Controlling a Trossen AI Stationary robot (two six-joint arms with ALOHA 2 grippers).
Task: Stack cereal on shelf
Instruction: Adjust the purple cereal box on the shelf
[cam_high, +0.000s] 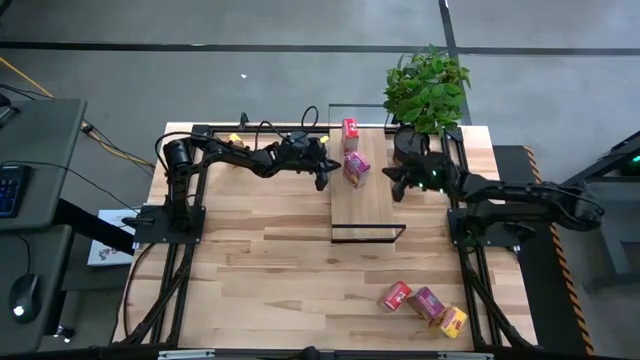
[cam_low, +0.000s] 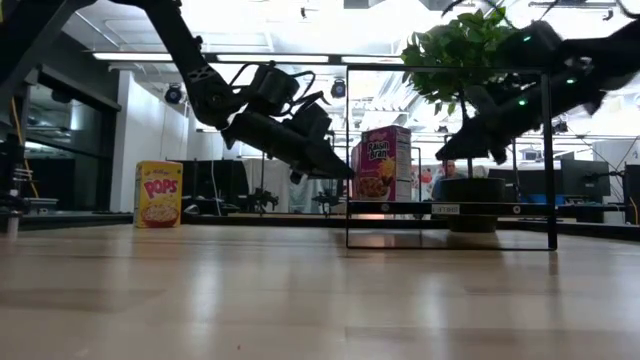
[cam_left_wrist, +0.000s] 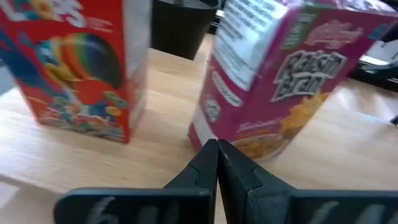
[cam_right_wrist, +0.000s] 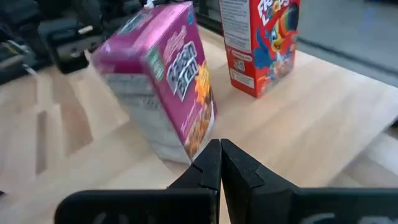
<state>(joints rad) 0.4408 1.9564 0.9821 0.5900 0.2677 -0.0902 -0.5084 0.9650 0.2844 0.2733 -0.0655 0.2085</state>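
both closed grippers beside the pink box (cam_high: 356, 168) on the shelf (cam_high: 352, 205)

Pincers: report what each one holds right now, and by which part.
Nothing is held. The left pincer and the right pincer are both shut and empty, flanking the pink-purple cereal box standing on the shelf.

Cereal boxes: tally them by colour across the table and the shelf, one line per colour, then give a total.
Red: 2, one on the shelf at, one on the tabletop at.
Pink-purple: 2, one on the shelf at, one on the tabletop at.
Yellow: 2, one at the table's far edge at, one on the tabletop at.
Total: 6.
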